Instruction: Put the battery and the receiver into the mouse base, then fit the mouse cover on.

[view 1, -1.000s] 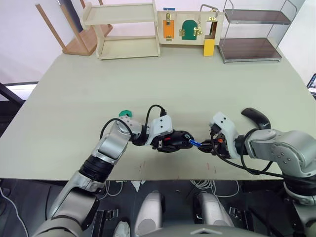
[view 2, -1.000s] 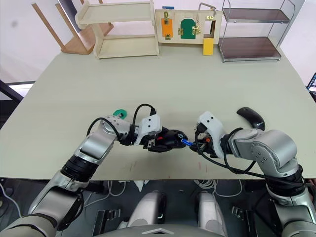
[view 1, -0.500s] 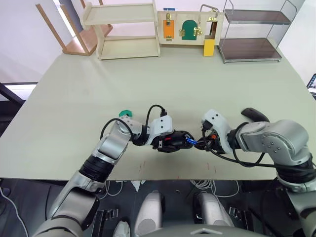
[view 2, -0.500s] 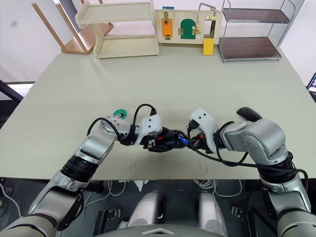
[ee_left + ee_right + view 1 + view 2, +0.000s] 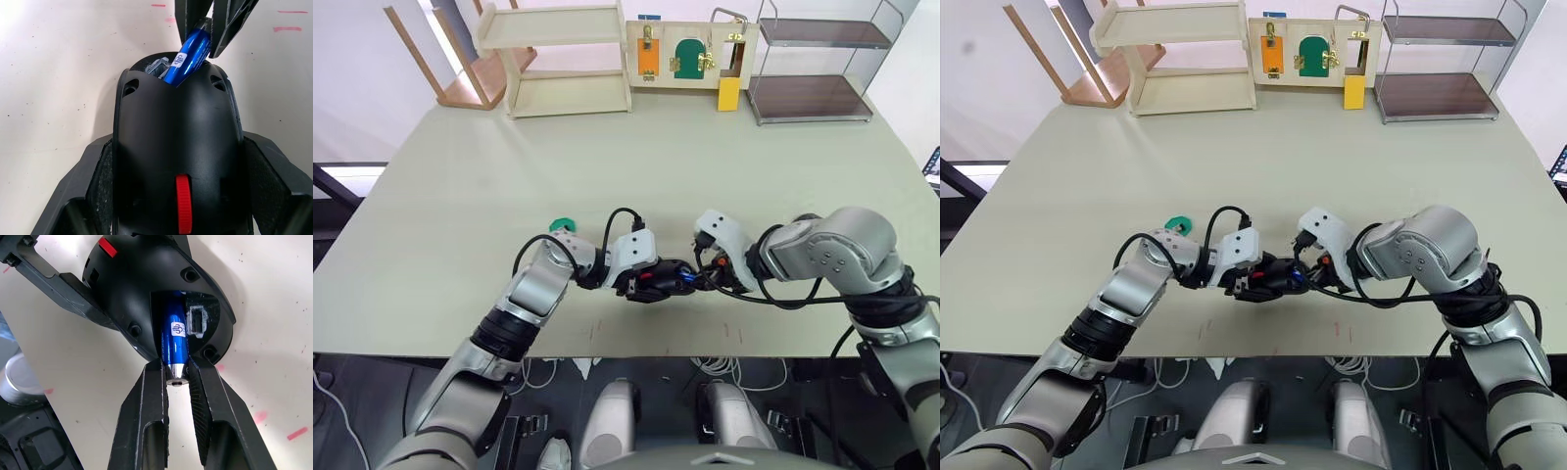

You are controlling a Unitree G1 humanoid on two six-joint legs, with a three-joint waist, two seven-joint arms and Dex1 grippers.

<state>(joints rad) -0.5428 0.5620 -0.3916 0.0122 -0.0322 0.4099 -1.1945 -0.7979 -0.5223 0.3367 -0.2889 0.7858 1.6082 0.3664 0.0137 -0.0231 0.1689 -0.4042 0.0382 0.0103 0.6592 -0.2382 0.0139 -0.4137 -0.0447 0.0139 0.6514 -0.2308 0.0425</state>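
My left gripper is shut on the sides of the black mouse base, holding it near the table's front edge; its red wheel faces up. My right gripper is shut on the silver end of the blue battery. The battery slants into the open compartment at the base's end, with its front part inside. In the head views the battery bridges the two grippers. A sliver of the black mouse cover shows behind my right forearm. The receiver is out of view.
A flat green disc lies just behind my left wrist. Along the table's far edge stand a wooden shelf, a latch board, a wire rack and a tipped wooden stool. The table's front edge is close.
My right gripper has moved left with the battery, whose front end has gone from just outside the mouse base into its compartment. The left gripper and base have stayed put.
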